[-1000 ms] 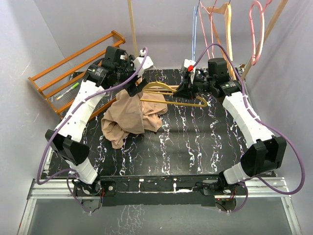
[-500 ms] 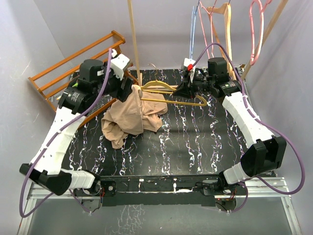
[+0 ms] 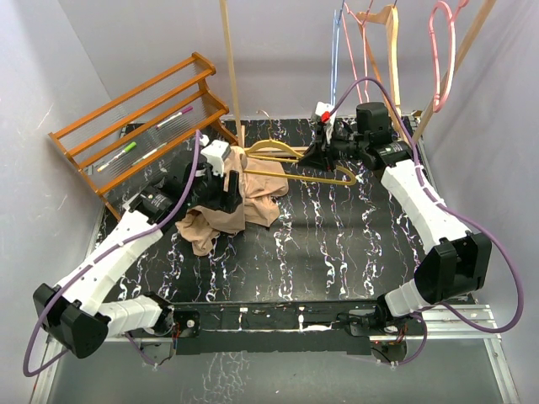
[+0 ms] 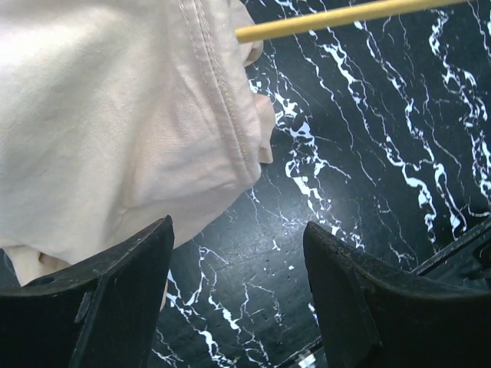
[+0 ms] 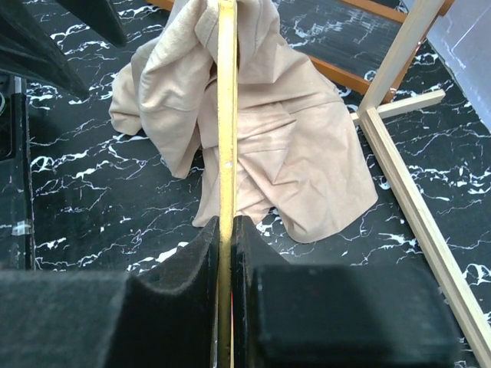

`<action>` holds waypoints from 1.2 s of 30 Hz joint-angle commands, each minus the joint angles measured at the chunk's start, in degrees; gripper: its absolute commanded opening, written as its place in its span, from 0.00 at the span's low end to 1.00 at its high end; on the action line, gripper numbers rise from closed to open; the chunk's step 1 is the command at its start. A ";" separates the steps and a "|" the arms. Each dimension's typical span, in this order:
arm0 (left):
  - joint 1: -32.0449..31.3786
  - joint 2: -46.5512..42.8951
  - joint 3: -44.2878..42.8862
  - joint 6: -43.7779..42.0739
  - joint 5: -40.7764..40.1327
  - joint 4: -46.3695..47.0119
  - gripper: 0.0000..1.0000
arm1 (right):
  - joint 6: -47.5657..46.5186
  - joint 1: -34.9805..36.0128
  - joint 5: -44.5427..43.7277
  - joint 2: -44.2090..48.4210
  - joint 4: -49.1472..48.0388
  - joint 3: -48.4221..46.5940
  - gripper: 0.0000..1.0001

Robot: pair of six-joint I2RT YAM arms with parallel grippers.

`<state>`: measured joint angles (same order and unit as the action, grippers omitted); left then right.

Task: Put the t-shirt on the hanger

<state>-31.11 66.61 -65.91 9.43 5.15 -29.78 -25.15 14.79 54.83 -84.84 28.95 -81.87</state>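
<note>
The tan t-shirt [image 3: 257, 198] lies crumpled on the black marble table, left of centre, one end draped over the yellow hanger [image 3: 290, 175]. My right gripper [image 3: 317, 154] is shut on the hanger's bar [image 5: 226, 115], holding it well above the table; the t-shirt [image 5: 291, 146] hangs off its far end. My left gripper [image 3: 222, 195] hovers over the shirt's near side. In the left wrist view its jaws [image 4: 238, 230] stand open over bare table, with the t-shirt's hem [image 4: 115, 115] by the left finger and the hanger's bar [image 4: 345, 15] beyond.
An orange wooden rack [image 3: 135, 118] with pens stands at the back left. A light wooden post [image 3: 229, 67] rises behind the shirt; its base [image 5: 406, 207] lies on the table. Pink hangers [image 3: 442, 50] and a wooden one [image 3: 383, 34] hang at the back right.
My left arm has swung from the table's back edge down and nearer, over the shirt, with its jaws a little narrower. The right arm and hanger have not moved.
</note>
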 commanded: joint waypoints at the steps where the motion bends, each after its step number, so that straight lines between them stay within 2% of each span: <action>1: -2.94 -4.05 0.85 8.07 -9.76 5.21 0.67 | 1.50 -0.02 -0.75 2.32 -5.30 1.29 0.08; 9: -11.17 0.00 0.92 12.73 -28.30 5.41 0.68 | 3.71 -0.02 -1.57 4.29 -8.30 4.53 0.08; 16: -16.48 3.42 1.57 10.59 -34.34 7.60 0.60 | 4.01 -0.02 -2.52 5.01 -7.88 4.18 0.08; 25: -17.69 6.65 3.91 8.11 -39.41 11.65 0.47 | 4.06 -0.04 -2.43 5.97 -7.69 4.25 0.08; 28: -17.75 6.80 4.45 7.06 -39.24 12.57 0.33 | 4.07 -0.04 -2.49 6.17 -7.70 4.43 0.08; 32: -17.63 6.09 3.69 3.75 -39.14 12.80 0.00 | 4.05 -0.04 -2.42 6.26 -7.76 4.94 0.08; 36: -17.05 4.36 1.13 -2.31 -37.19 9.47 0.00 | 2.82 -0.10 -2.36 6.35 -6.57 5.55 0.08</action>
<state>-48.60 73.82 -61.49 13.63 -32.27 -18.39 -21.50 14.79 52.16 -80.93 25.43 -76.20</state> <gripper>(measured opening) 0.019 0.099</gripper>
